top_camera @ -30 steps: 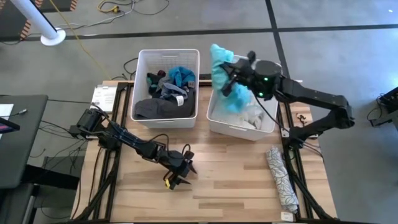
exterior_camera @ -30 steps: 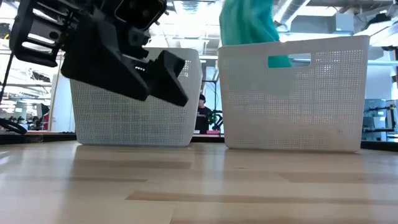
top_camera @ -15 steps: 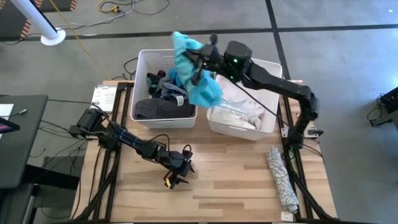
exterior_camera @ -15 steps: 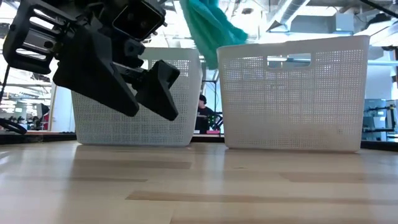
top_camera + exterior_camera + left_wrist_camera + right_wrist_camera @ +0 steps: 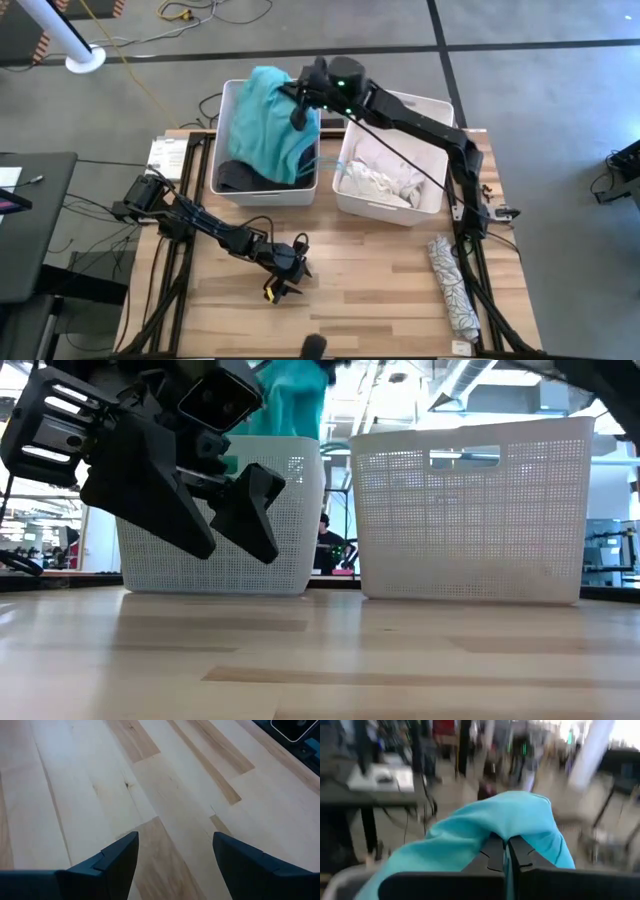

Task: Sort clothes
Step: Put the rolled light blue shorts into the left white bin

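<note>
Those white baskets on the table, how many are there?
2, side by side at the table's far edge: the left basket, under a hanging teal garment, and the right basket, holding pale clothes.

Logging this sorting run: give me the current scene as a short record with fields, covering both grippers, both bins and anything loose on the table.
right gripper: shut on the teal garment, holding it over the left bin
left gripper: open, empty, low over the bare wooden table
left bin contents: dark clothes partly under the hanging teal garment
right bin: white clothes inside
loose on table: patterned white garment, rolled up near the right edge
</note>
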`<control>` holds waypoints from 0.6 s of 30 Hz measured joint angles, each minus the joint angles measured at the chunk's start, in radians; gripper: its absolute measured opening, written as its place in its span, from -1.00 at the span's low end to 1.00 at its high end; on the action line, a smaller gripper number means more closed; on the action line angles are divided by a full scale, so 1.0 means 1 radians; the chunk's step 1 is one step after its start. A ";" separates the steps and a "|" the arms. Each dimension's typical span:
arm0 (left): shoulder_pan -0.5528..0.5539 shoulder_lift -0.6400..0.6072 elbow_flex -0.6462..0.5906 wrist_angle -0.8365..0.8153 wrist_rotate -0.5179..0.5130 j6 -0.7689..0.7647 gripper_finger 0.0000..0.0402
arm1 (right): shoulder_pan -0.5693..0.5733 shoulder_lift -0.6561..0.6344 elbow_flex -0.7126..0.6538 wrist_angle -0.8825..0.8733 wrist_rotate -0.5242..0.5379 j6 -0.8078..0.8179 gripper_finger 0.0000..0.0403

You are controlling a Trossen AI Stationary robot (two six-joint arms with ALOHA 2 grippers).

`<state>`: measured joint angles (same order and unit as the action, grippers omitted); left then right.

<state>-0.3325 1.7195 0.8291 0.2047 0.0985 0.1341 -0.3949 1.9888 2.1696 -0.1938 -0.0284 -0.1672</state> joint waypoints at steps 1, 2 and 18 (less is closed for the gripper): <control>0.000 0.000 0.000 0.000 0.000 0.000 0.24 | -0.010 0.013 0.000 -0.034 0.001 0.017 -0.97; 0.000 0.000 0.000 0.000 0.000 0.000 0.24 | -0.020 0.024 0.000 -0.073 0.004 0.038 -0.96; 0.000 0.000 0.000 -0.011 -0.001 -0.003 0.24 | -0.065 0.086 0.000 -0.418 -0.076 0.123 -0.37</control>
<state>-0.3324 1.7195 0.8291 0.1935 0.0970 0.1306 -0.4600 2.0744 2.1696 -0.6116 -0.1040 -0.0447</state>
